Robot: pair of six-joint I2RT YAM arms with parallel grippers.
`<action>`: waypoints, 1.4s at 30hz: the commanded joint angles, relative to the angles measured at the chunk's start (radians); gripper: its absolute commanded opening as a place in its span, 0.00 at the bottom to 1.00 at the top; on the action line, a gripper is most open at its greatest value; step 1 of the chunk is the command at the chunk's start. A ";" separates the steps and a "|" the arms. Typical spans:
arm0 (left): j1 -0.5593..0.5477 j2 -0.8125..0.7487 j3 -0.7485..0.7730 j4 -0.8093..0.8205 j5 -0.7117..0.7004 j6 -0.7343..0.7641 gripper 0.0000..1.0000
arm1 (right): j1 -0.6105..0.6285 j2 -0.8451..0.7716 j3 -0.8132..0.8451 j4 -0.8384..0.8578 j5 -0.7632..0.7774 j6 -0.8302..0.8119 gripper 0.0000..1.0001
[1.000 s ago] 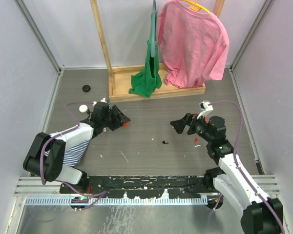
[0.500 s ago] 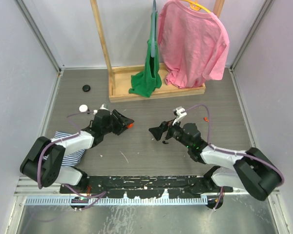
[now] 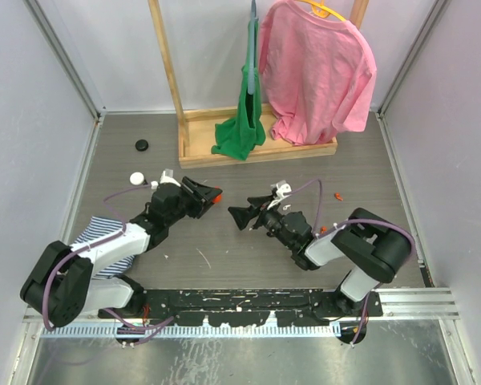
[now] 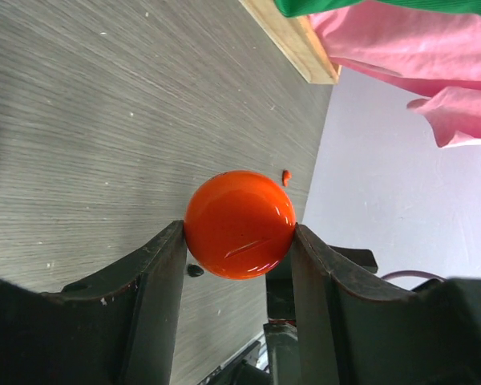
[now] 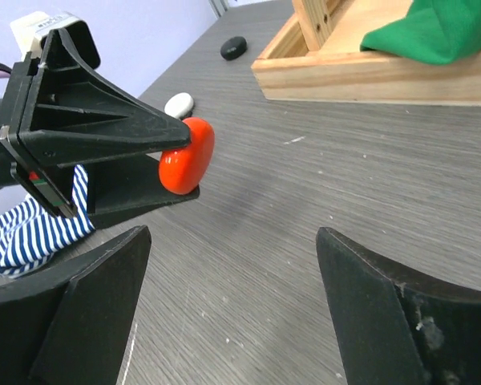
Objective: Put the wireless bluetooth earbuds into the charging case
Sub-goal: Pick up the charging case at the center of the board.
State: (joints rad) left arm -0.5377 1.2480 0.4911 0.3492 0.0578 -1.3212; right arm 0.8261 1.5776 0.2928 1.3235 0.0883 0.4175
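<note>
My left gripper (image 3: 212,196) is shut on a glossy orange rounded charging case (image 4: 239,224), held between both fingers well above the table. The case also shows in the right wrist view (image 5: 187,156). My right gripper (image 3: 239,215) is open and empty, well above the table, pointing left at the case with a short gap between them; its jaws (image 5: 232,234) stand wide apart. A small orange earbud (image 3: 337,195) lies on the table behind the right arm, also seen in the left wrist view (image 4: 286,176). A small black piece (image 4: 195,270) lies below the case.
A wooden rack (image 3: 256,148) with a green cloth (image 3: 240,132) and a pink shirt (image 3: 317,68) stands at the back. A black disc (image 3: 142,145) and a white disc (image 3: 136,178) lie at the left. A striped cloth (image 3: 104,241) lies under the left arm.
My right arm has swung left and stretched across the table until its open gripper faces the case. My left gripper has moved slightly right with the case.
</note>
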 commanded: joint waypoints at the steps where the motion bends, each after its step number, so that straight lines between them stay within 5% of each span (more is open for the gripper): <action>1: -0.029 -0.038 -0.001 0.070 -0.055 -0.030 0.49 | 0.034 0.064 0.069 0.213 0.074 -0.021 0.89; 32: -0.103 -0.065 -0.022 0.114 -0.112 -0.096 0.50 | 0.120 0.258 0.211 0.299 0.237 -0.070 0.59; 42: -0.107 -0.070 -0.027 0.120 -0.115 -0.097 0.55 | 0.121 0.249 0.202 0.299 0.225 -0.066 0.35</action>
State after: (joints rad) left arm -0.6338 1.2121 0.4667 0.3927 -0.0647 -1.4075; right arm 0.9558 1.8328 0.4847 1.5124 0.2783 0.3737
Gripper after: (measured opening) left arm 0.539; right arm 0.392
